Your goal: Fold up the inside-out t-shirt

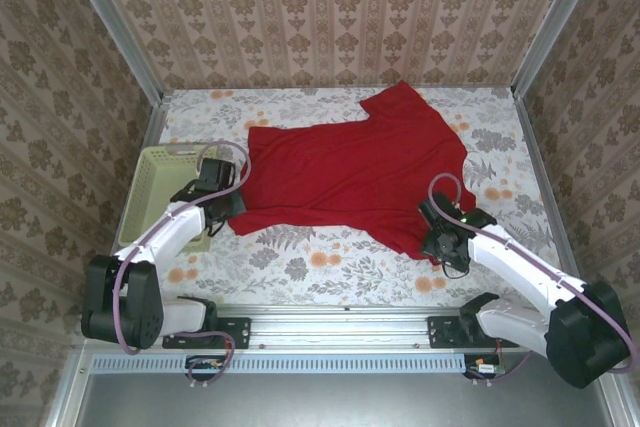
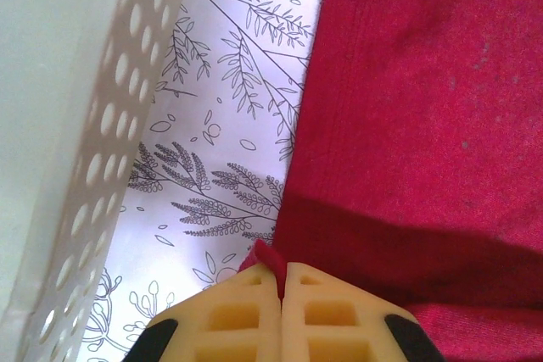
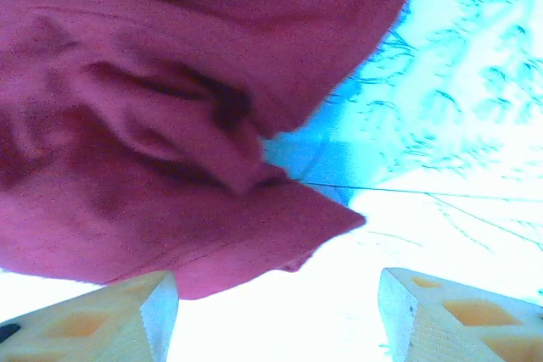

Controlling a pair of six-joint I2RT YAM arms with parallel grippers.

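Treat the inside-out t-shirt (image 1: 350, 172), spread across the centre of the tabletop (image 1: 300, 267), as soft, light and limp, best taken at hem and corners, with left fingers (image 2: 229, 320) clamped on its lower-left edge and right fingers (image 3: 110, 311) apart over its lower-right corner.

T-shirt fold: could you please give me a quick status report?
Left fingers shut on red t-shirt edge. Right fingers open, at its opposite corner. Basket close beside left fingers.
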